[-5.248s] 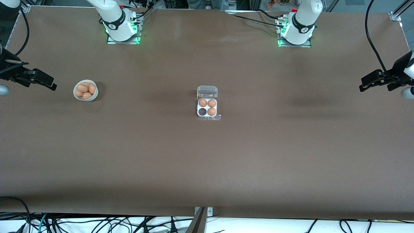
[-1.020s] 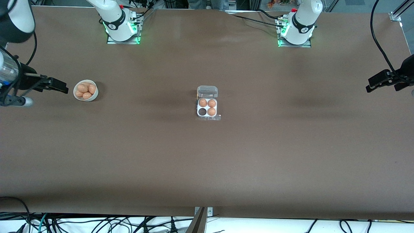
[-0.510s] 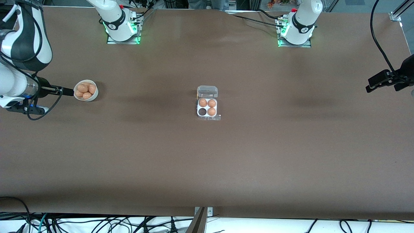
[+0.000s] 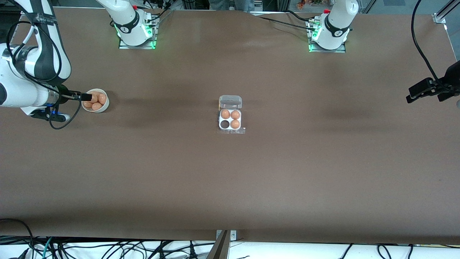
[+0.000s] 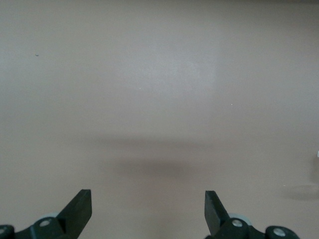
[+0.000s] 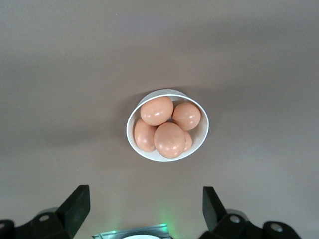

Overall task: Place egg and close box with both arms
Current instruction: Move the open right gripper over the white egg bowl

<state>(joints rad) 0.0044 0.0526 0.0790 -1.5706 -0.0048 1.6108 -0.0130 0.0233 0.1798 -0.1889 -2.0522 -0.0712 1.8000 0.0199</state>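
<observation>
The brown table (image 4: 230,180) fills the front view, with both arm bases along its robot-side edge. The right arm (image 4: 32,72) bends in over the table's edge at its own end, and the left arm (image 4: 451,77) shows only at the edge at its own end, where it waits.

The box (image 4: 230,115) sits near the middle of the table, well apart from both grippers. Its clear lid (image 4: 230,101) is open and hinged back toward the robots' edge. The white tray (image 4: 220,119) holds three eggs (image 4: 235,124); the fourth cell (image 4: 225,124), the one nearer the front camera on the right arm's side, is empty and dark.

The bowl (image 4: 105,106) stands toward the right arm's end of the table, about as far from the robots' edge as the box. In the right wrist view it holds a heap of brown eggs (image 6: 169,139).

The right gripper (image 4: 85,96) is over the bowl's rim on the right arm's side, its fingers (image 6: 76,203) spread wide with nothing between them.

The left gripper (image 4: 417,90) is over bare table near the edge at the left arm's end, its fingers (image 5: 79,205) likewise spread and grasping nothing.
</observation>
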